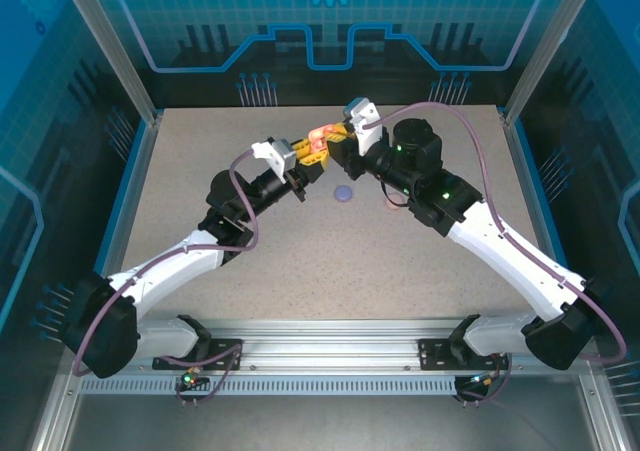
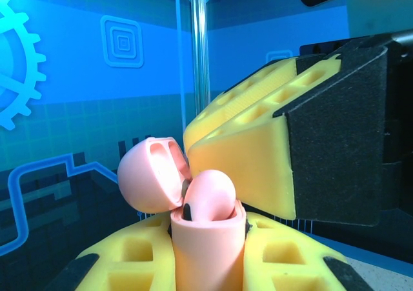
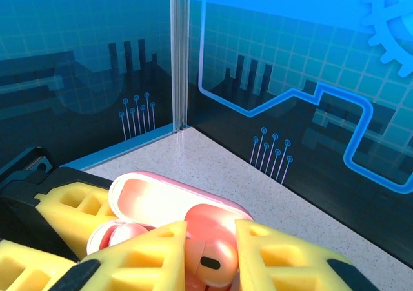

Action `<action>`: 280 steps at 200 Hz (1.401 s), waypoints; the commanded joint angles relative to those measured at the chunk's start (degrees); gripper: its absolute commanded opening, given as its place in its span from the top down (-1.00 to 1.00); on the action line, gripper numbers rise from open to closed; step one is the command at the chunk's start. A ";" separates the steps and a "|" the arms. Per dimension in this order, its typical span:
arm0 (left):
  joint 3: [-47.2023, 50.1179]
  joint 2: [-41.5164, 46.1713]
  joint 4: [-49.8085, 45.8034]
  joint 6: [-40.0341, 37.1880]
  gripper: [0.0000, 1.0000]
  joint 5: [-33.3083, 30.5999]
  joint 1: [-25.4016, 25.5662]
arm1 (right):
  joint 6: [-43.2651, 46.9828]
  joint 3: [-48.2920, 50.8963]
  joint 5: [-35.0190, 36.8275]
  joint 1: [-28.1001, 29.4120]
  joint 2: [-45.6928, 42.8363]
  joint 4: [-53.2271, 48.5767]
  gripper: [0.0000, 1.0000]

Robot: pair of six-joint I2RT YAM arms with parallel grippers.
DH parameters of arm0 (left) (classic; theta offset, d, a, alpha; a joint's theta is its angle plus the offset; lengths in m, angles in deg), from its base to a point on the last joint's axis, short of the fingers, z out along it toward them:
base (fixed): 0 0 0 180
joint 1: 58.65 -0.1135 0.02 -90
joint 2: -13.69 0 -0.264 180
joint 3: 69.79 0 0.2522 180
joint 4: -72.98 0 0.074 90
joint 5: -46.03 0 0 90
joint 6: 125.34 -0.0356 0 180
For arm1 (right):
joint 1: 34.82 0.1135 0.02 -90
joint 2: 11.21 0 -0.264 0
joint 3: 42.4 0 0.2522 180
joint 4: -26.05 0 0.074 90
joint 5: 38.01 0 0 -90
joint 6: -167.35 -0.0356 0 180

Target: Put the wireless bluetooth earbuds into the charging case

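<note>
Much table point(image 1: 300, 261) free | left gripper point(image 1: 305, 156) clamps case point(image 2: 205, 252); right gripper point(image 3: 208, 239) maybe pinches earbud point(image 3: 216, 262)

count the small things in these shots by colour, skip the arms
pink case, open: 1
coral-pink earbuds, at or in that case: 2
purple item on the table, kind unclear: 1
reddish item, partly hidden, kind unclear: 1
total: 5
</note>
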 commanded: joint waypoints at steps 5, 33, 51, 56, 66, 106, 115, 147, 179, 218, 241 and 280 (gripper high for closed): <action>-1.22 1.08 3.52 -1.03 1.00 -0.44 0.31 | -1.34 -0.94 -3.43 0.44 0.82 -3.25 0.42; -1.13 1.03 3.45 -1.11 1.00 -0.58 0.31 | -1.56 -0.81 -2.16 0.36 0.19 -2.81 0.32; -1.13 0.93 3.48 -1.11 1.00 -0.50 0.34 | -1.64 -0.49 -1.44 0.20 -0.44 -2.55 0.30; -1.13 0.94 3.46 -1.12 1.00 -0.56 0.37 | -1.67 -0.39 -1.37 0.10 -0.56 -2.54 0.30; -1.09 0.95 3.51 -1.12 1.00 -0.65 0.35 | -1.80 -0.14 -1.14 -0.06 -0.88 -2.47 0.30; -1.20 0.77 3.56 -1.12 1.00 -0.78 0.30 | -2.40 0.92 -1.11 -1.11 -2.45 -2.55 0.28; -1.29 0.68 3.61 -1.12 1.00 -0.74 0.34 | -2.62 1.20 -1.31 -1.25 -2.70 -2.54 0.28; -1.44 0.51 3.61 -1.13 1.00 -0.76 0.36 | -3.02 1.68 -2.68 -1.62 -3.20 -2.28 0.24; -1.48 0.25 3.60 -1.19 1.00 -0.76 0.30 | -3.49 1.76 -5.89 -1.78 -3.24 -2.37 0.13; -1.55 -0.11 3.61 -1.21 1.00 -0.83 0.30 | -5.49 1.88 -8.79 -2.44 -5.13 -1.87 -0.11; -1.48 -0.20 3.61 -1.34 1.00 -0.76 0.31 | -8.75 2.95 -9.85 -4.32 -8.44 -0.30 -0.22; -1.17 -0.02 3.71 -1.37 1.00 -0.82 0.35 | -12.79 3.87 -9.81 -7.76 -13.45 -0.34 -0.30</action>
